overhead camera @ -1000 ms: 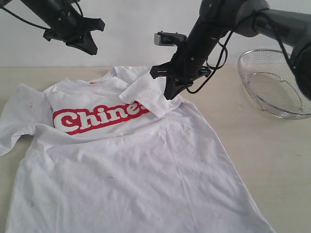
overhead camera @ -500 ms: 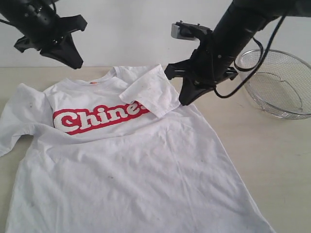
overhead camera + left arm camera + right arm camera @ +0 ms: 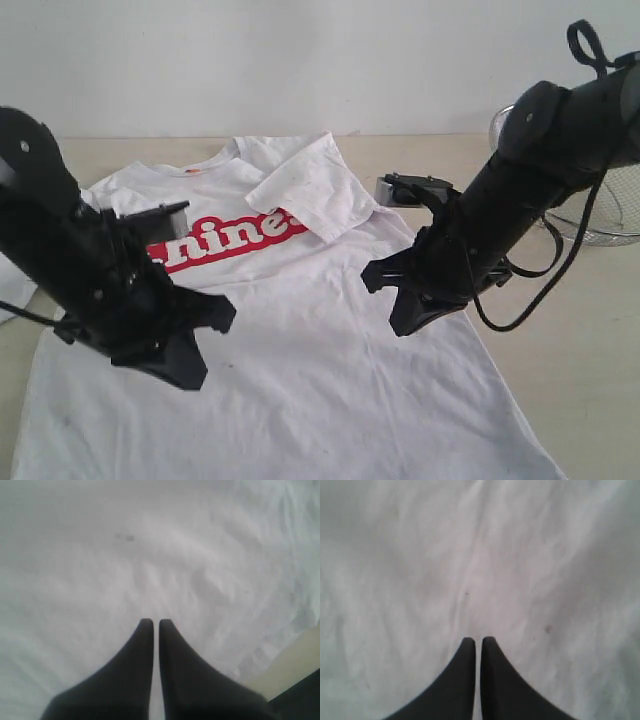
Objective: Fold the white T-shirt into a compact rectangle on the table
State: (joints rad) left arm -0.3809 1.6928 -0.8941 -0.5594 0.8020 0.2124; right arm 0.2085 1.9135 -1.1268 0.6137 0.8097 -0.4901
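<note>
Right now the white T-shirt point(image 3: 330, 370) lies front-up and spread flat on the table point(image 3: 580, 330). One sleeve point(image 3: 310, 195) is already turned in over the chest. The opposite sleeve is mostly hidden behind your left arm.

Your left gripper point(image 3: 190, 375) hangs low over the lower body of the shirt, and your right gripper point(image 3: 405, 325) is over the mid-body on the other side. On both, the fingers are pressed together and pinch nothing. Each wrist view shows only bare cloth beyond the tips.

My read is that you are positioning for the next fold, probably a side or the hem:
- Part the fingers before you touch down.
- Go for the shirt's edge rather than the middle of the panel.
- Pinch through both layers, so that front and back travel together.
- Lift both sides evenly and lay the cloth over without dragging the folded sleeve loose.
- Keep your right arm away from the wire basket point(image 3: 612, 210).

As for writing, the red band point(image 3: 235, 238) shows white letters reading "hine". Your left arm hides the start and the folded sleeve hides the end. An orange tab point(image 3: 190, 171) at the neckline is too small to read.
</note>
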